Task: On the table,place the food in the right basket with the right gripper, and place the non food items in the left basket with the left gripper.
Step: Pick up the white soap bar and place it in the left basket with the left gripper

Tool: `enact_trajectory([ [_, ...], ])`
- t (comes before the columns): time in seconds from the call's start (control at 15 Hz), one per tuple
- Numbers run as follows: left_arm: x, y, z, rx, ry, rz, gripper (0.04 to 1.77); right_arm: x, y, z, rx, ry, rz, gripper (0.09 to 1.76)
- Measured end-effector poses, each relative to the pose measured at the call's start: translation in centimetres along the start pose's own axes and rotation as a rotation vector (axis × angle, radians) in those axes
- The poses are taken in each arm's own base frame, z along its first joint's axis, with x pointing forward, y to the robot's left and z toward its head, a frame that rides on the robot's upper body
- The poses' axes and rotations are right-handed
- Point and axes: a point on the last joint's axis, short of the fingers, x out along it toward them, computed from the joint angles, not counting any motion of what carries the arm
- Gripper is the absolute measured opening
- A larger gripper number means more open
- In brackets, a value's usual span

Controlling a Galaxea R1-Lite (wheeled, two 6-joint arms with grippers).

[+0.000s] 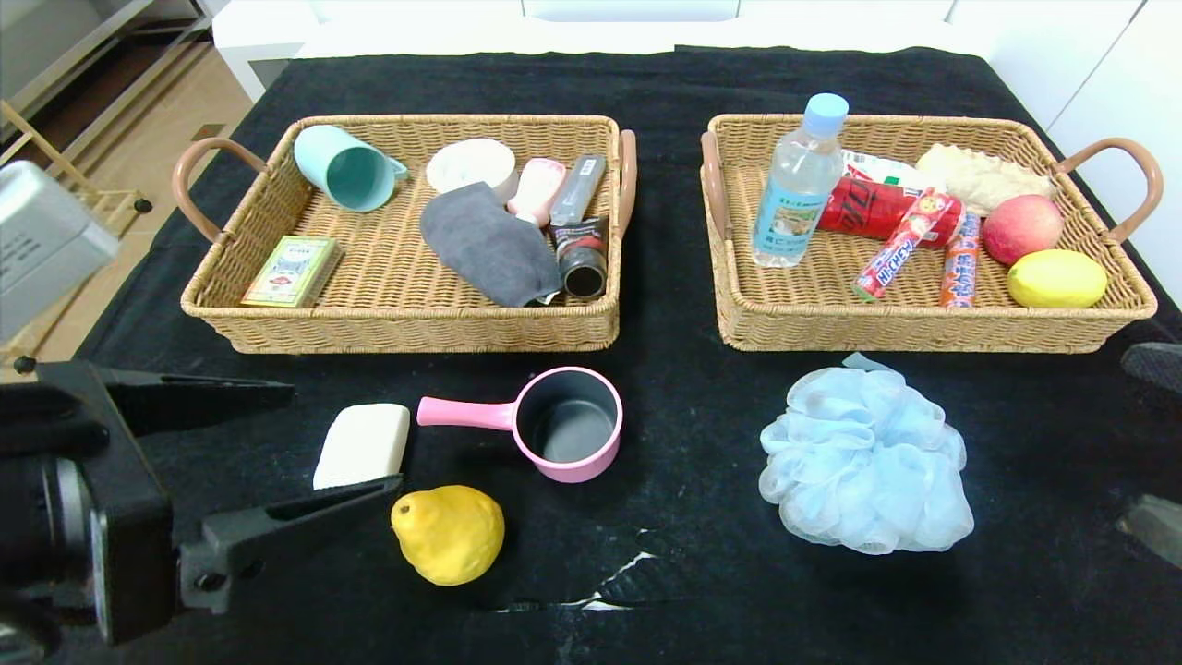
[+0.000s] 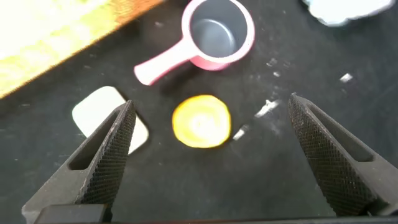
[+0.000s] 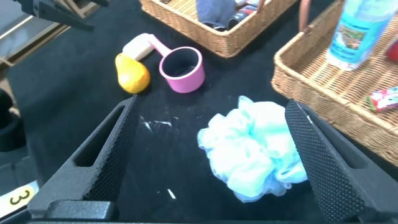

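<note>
Here, left gripper (image 1: pixel 346 441) jaws wide beside soap bar (image 1: pixel 362 445)

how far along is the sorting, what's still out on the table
Done: bottle and candy stick sit in the right basket. In hand: nothing; the left gripper hangs open by the soap bar; right gripper open too. Left: soap, pink pot, mesh puff, pear.
</note>
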Motion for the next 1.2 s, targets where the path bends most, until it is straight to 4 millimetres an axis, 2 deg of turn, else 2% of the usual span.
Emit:
enact_trajectory([
  [0.2, 0.3, 0.8, 0.3, -0.041, 0.082, 0.078, 1.76, 0.0, -0.1, 0.1, -0.001, -0.002, -0.010, 1.70],
  [0.53, 0.9, 1.9, 2.2, -0.233, 0.171, 0.239, 1.76, -0.3, -0.1, 0.2, -0.005, -0.010, -0.019, 1.70],
  [0.93, 3.1, 3.8, 0.7, -0.306, 0.323, 0.387, 1.76, -0.3, -0.4, 0.2, -0.005, -0.007, -0.041, 1.70],
  [1.2, 4.6, 4.9, -0.9, -0.342, 0.398, 0.396, 1.76, -0.3, -0.4, 0.3, -0.006, -0.009, -0.045, 1.70],
])
